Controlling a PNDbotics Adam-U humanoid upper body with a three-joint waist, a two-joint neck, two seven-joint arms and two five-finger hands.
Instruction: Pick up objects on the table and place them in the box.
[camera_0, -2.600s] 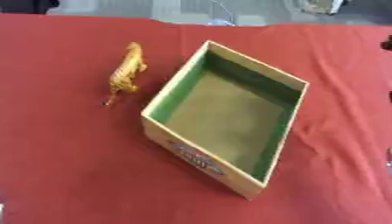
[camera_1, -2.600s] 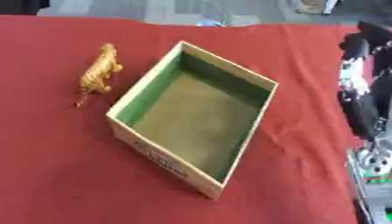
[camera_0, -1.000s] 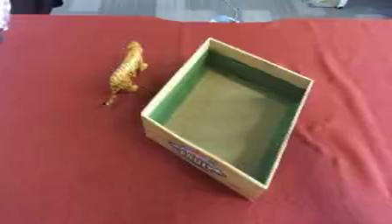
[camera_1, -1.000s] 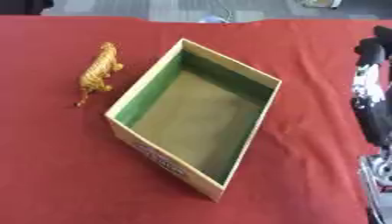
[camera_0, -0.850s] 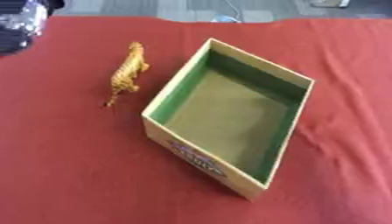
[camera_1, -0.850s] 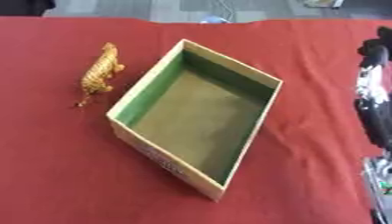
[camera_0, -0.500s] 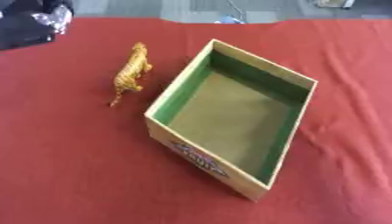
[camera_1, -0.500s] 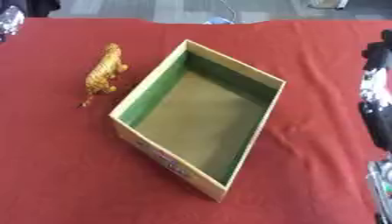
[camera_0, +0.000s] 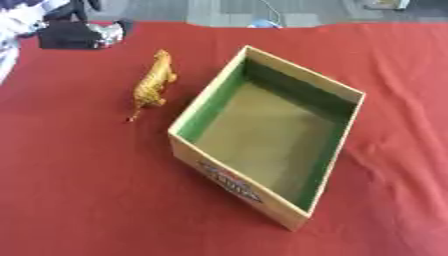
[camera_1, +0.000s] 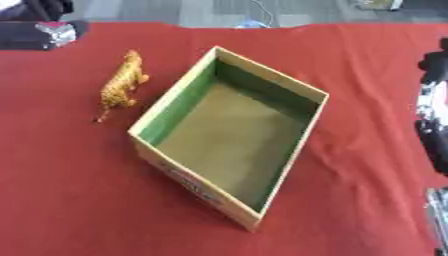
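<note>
Your target, the toy tiger, looks like a small, stiff, light figure, likely smooth, with thin legs and tail. Take it across the body, thumb on one flank and fingers on the other. It lies on the red table just beside the box, outside its long wall. Your left hand hovers at the far corner, and the tiger sits nearer you than its fingers, well apart. I cannot tell whether those fingers are spread or curled. Your right hand hangs at the right edge, its fingers equally unreadable.

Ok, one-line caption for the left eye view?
Orange toy tiger lies on the red tablecloth left of the open, empty cardboard box; the black left hand enters top-left.
</note>
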